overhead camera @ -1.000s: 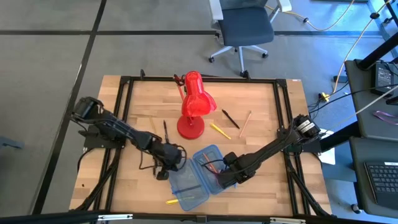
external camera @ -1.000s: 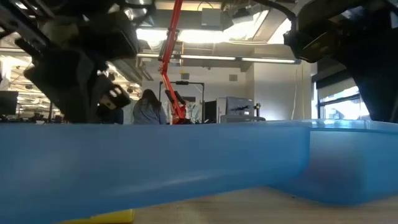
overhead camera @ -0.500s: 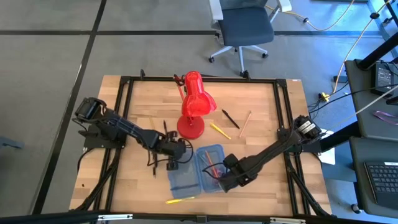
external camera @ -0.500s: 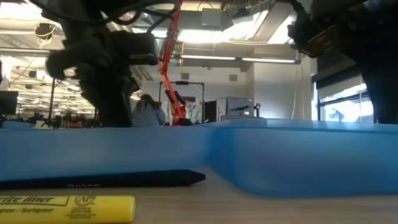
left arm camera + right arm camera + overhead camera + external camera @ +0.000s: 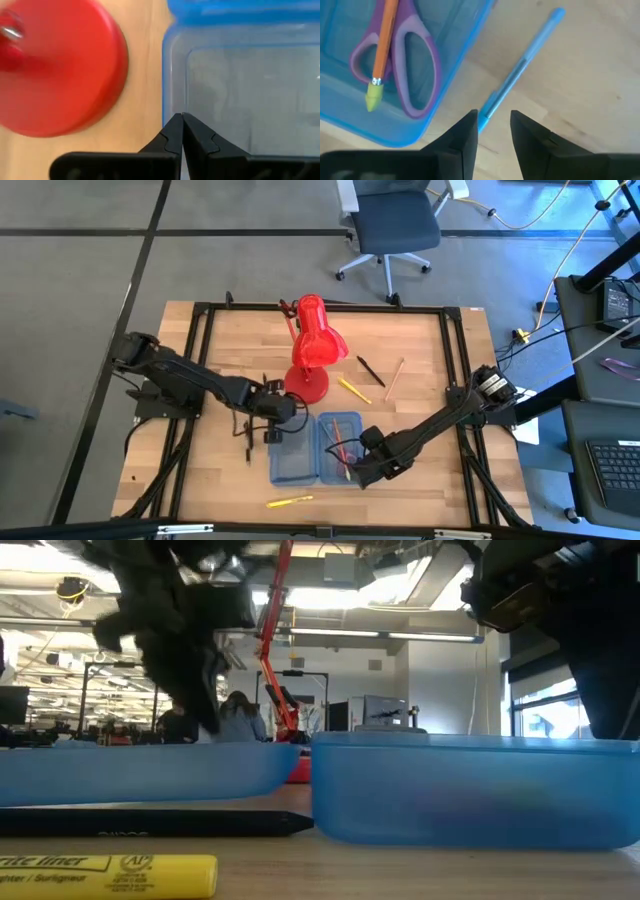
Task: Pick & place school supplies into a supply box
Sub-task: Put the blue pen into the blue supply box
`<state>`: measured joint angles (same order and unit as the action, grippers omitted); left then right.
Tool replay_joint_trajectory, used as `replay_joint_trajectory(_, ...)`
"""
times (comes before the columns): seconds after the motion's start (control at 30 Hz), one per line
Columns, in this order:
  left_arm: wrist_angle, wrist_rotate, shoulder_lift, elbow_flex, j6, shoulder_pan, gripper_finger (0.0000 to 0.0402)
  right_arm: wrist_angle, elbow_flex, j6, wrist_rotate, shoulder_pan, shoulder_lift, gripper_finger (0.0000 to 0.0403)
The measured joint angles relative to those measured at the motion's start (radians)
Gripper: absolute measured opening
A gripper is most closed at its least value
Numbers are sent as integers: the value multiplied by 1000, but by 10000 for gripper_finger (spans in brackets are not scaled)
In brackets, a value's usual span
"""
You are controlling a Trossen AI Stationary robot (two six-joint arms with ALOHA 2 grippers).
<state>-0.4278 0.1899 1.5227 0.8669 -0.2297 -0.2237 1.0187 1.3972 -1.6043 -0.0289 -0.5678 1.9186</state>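
The supply box (image 5: pixel 318 448) lies open on the table, two blue halves side by side. Its right half (image 5: pixel 350 100) holds purple scissors (image 5: pixel 412 65) and an orange pencil (image 5: pixel 385 45); its left half (image 5: pixel 250 90) shows nothing inside. My left gripper (image 5: pixel 274 434) is shut, its tips (image 5: pixel 181 120) over the left half's far-left rim, close to the red lamp base (image 5: pixel 55 65). My right gripper (image 5: pixel 492 120) points down, open, beside the box's near right corner. A blue pen (image 5: pixel 520 70) lies on the wood and runs in between its fingers. My left gripper's shut tips stand at the rim (image 5: pixel 167 75) of the box's left half, slanting down from the table's left. I cannot tell whether they touch it. My right gripper straddles the blue pen's near end (image 5: pixel 487 111), which lies beside one finger (image 5: pixel 467 127). I cannot tell whether they touch.
A big red desk lamp (image 5: pixel 315 345) stands behind the box. A black pen (image 5: pixel 248 452) lies left of the box and a yellow highlighter (image 5: pixel 290 502) near the front edge. A black pen (image 5: pixel 370 370), a yellow pen (image 5: pixel 352 389) and a wooden pencil (image 5: pixel 395 377) lie right of the lamp.
The box has turned from a slant to square with the table and slid away from the near edge, uncovering the black pen and highlighter in the low view. My left gripper, shut throughout, has risen and gone toward the lamp base.
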Motion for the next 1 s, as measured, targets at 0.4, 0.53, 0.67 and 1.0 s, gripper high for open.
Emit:
replay_joint_trajectory(0.4, 84, 88, -476, -205, 33, -17, 3, -19, 0, -200, -3, -37, 1, 205)
replay_joint_trajectory(0.53, 193, 86, -608, -319, 4, -17, 3, -55, 0, -224, -29, -52, 11, 217)
replay_joint_trajectory(0.67, 248, 86, -690, -400, -23, -17, 3, -51, -1, -226, -29, -52, 35, 218)
replay_joint_trajectory(1.0, 253, 86, -725, -433, -45, -17, 3, -54, -1, -227, -22, -52, 99, 218)
